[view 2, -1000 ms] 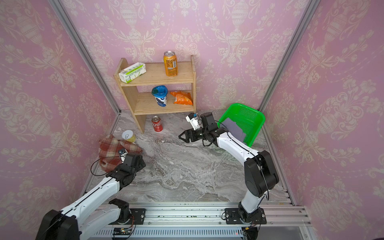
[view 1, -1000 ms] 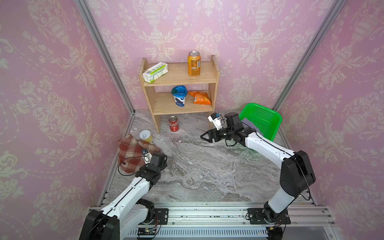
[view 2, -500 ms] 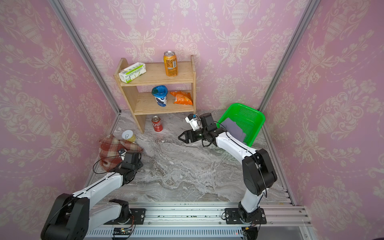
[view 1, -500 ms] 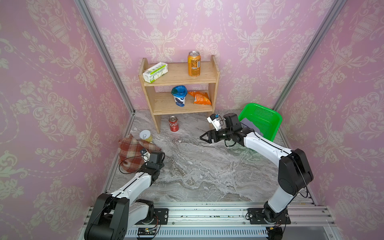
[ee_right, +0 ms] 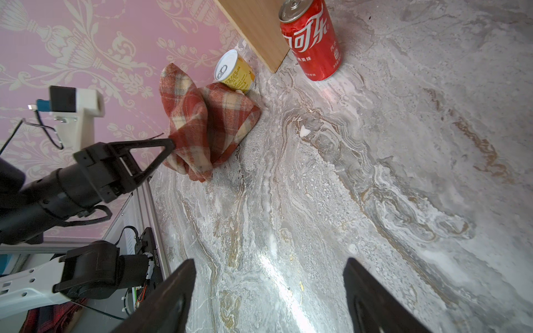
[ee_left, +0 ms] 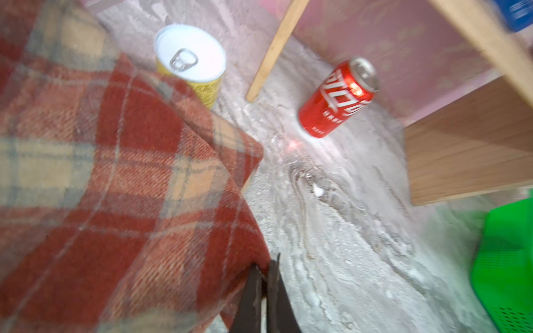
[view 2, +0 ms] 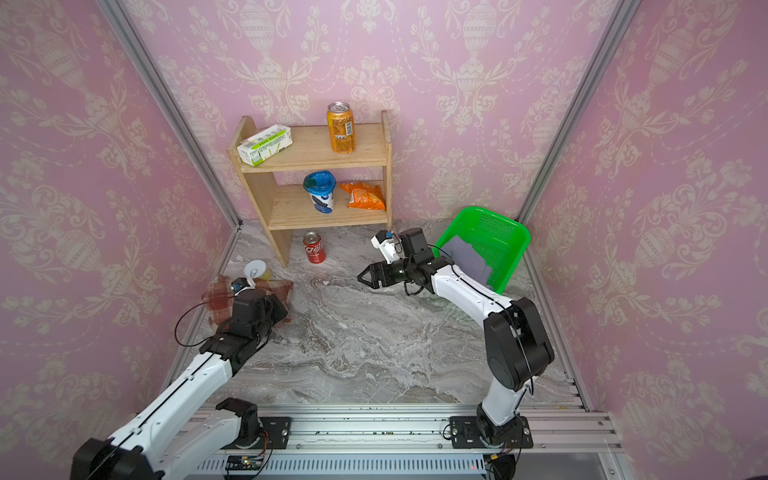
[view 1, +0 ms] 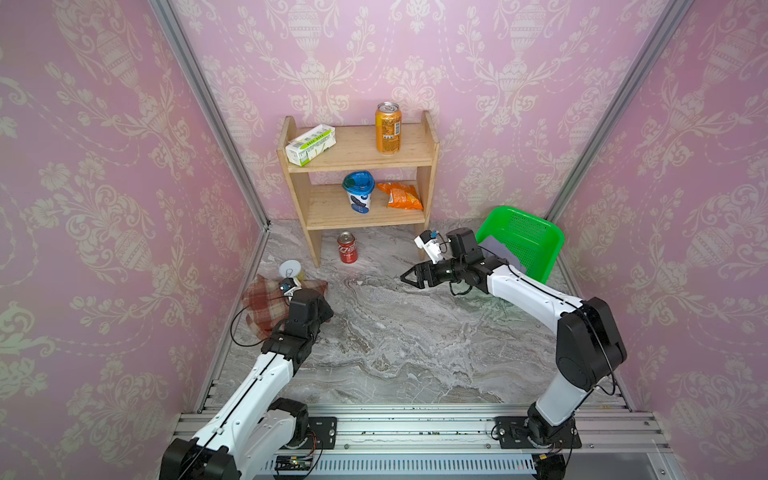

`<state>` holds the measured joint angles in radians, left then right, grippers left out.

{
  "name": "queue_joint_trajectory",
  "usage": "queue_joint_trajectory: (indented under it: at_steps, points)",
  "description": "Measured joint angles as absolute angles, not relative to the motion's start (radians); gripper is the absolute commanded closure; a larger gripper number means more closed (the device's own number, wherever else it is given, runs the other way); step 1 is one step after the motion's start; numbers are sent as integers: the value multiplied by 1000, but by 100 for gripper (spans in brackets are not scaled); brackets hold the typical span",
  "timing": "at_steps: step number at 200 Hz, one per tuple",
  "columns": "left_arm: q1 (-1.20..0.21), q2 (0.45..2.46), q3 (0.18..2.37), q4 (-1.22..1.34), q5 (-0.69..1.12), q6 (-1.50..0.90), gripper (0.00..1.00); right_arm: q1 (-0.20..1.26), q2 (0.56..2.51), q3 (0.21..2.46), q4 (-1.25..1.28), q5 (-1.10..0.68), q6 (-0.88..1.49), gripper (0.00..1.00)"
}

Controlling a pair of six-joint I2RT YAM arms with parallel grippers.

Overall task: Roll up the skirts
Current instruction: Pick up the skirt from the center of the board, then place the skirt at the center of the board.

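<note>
The plaid skirt lies bunched, partly lifted off the table, in front of the wooden shelf, out toward the left arm's side, touching a yellow can. The left gripper has its jaws together at the skirt's edge; cloth is pinched between them. The lavender-grey skirt sits inside the tilted green basket on the shelf's other side. The right gripper hovers over bare table in front of the shelf, jaws wide apart and empty. A red can stands just beside the shelf's post.
</note>
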<state>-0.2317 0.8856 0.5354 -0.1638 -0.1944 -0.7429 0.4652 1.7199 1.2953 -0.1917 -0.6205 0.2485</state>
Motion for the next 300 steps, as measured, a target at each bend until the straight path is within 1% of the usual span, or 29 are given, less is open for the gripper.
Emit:
queue_joint_trajectory:
  at_steps: [17,38,48,56,58,92,140,162,179,202,207,220,225,229,237,243,253,263,276,300]
  points:
    - [-251,844,572,-209,-178,-743,100,465,1720,1295,-192,-620,260,16]
    - [-287,830,642,-267,-158,-730,100,465,1717,1290,-192,-614,265,12]
    - [-305,830,685,-295,-149,-719,100,465,1711,1284,-193,-613,269,8]
    - [-316,831,719,-311,-143,-711,100,465,1703,1276,-194,-613,271,1]
    - [-320,831,730,-315,-142,-709,100,465,1701,1274,-194,-614,271,0]
    - [-390,863,900,-350,-127,-662,100,450,1642,1204,-141,-638,316,0]
    - [-473,962,1080,-369,-83,-611,100,354,1575,1031,26,-717,453,0]
    - [-503,1021,1152,-374,-60,-598,100,326,1527,987,57,-729,488,0]
    - [-530,1079,1221,-372,-42,-588,100,323,1475,980,60,-737,493,6]
    - [-553,1161,1299,-340,-2,-588,100,323,1403,980,43,-733,459,22]
    - [-554,1177,1309,-330,6,-588,100,323,1392,980,31,-731,451,27]
    - [-555,1214,1319,-292,25,-588,100,323,1368,979,5,-717,425,47]
    - [-555,1228,1320,-278,31,-588,95,323,1362,976,-6,-711,420,51]
    - [-555,1244,1320,-268,36,-588,91,323,1357,974,-10,-707,408,53]
    - [-555,1274,1320,-245,47,-591,80,322,1354,968,-25,-698,402,53]
    - [-555,1301,1318,-225,60,-593,70,321,1353,963,-39,-690,393,53]
    - [-557,1354,1303,-174,88,-596,51,321,1353,952,-60,-679,385,47]
    - [-561,1396,1271,-125,107,-601,39,321,1353,942,-81,-671,376,39]
    - [-568,1436,1187,-51,123,-613,33,320,1353,926,-103,-665,361,33]
    - [-575,1447,1013,19,125,-619,34,320,1353,890,-124,-665,342,32]
